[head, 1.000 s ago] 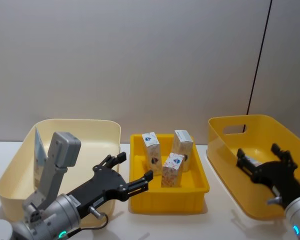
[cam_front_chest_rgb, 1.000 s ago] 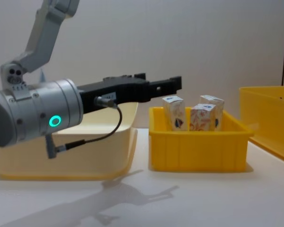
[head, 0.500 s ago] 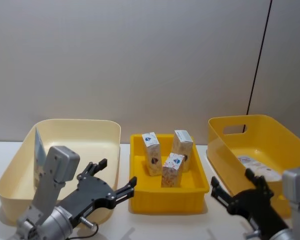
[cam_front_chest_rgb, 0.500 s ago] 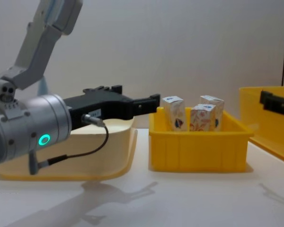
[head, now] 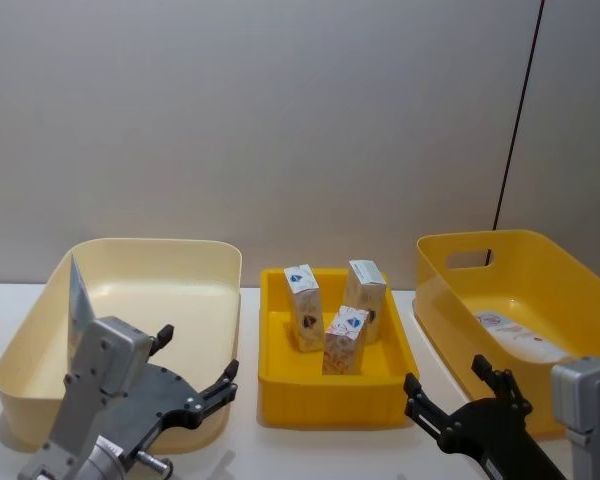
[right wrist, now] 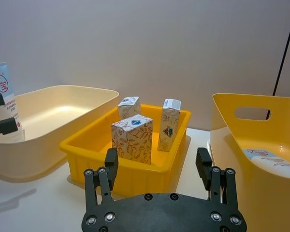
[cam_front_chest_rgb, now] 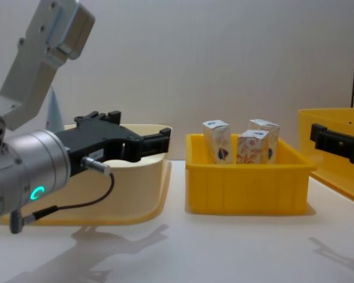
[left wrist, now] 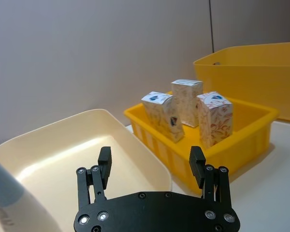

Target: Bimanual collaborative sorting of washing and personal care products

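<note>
The three small cartons (head: 346, 338) stand upright in the middle bin (head: 337, 398). One is toward ten o'clock on its floor, one toward one o'clock and one near six o'clock; they stand close together, though I cannot tell whether any touch. They look like thin printed card, so I judge them light, easy to dent and easy to tip. The sound hold would be across the two broad faces, about halfway up, with gentle pressure. The six o'clock carton looks simplest to reach without knocking its neighbours. A pale-blue tube (head: 78, 300) stands against the wall of the cream tub (head: 150, 245), at nine o'clock from the middle bin, its flat end up. A second tube (head: 515, 335) lies on the floor of the right bin (head: 500, 243), at three o'clock. The tubes are probably soft-bodied and smooth, apt to squash or slip, so a grip low on the fuller body should serve better than one on the thin flat end. The left gripper (head: 193, 355) hangs at about seven o'clock from the middle bin, near the tub's front right corner, with its fingers spread wide and nothing between them. The right gripper (head: 446, 377) hangs at about five o'clock, near the right bin's front corner, likewise spread and empty. Both are clear of every product.
</note>
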### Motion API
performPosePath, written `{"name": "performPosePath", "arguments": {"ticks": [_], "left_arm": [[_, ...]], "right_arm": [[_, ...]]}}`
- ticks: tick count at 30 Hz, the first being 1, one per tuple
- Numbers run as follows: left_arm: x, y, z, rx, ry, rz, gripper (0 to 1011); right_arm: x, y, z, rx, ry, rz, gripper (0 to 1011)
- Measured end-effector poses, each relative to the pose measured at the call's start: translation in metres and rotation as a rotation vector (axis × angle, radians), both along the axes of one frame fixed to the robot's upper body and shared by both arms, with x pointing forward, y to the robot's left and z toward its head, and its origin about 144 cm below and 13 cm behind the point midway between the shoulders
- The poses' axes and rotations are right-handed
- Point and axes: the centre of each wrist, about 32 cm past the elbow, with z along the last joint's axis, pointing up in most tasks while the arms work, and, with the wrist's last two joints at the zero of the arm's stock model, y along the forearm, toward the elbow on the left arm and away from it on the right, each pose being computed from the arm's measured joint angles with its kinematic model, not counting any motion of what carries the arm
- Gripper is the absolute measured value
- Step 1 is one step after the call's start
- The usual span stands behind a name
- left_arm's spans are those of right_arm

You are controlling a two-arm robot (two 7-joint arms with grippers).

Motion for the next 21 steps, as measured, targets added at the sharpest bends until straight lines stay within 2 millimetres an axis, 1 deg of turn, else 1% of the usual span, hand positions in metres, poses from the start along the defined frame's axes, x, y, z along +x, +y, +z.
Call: {"name": "performPosePath", "arguments": {"ticks": [8, 21], "left_arm": [[-0.0085, 0.0001, -0.0027, 0.028, -0.026, 0.062, 1003], [-0.0094, 0.0002, -0.003, 0.031, -0.03, 0.07, 1003]], "right_arm": [[-0.0001, -0.0001, -0.0001, 0.0, 0.0, 0.0, 1001], [0.002, -0.0004, 0.001, -0.004, -0.003, 0.004, 1001]]}}
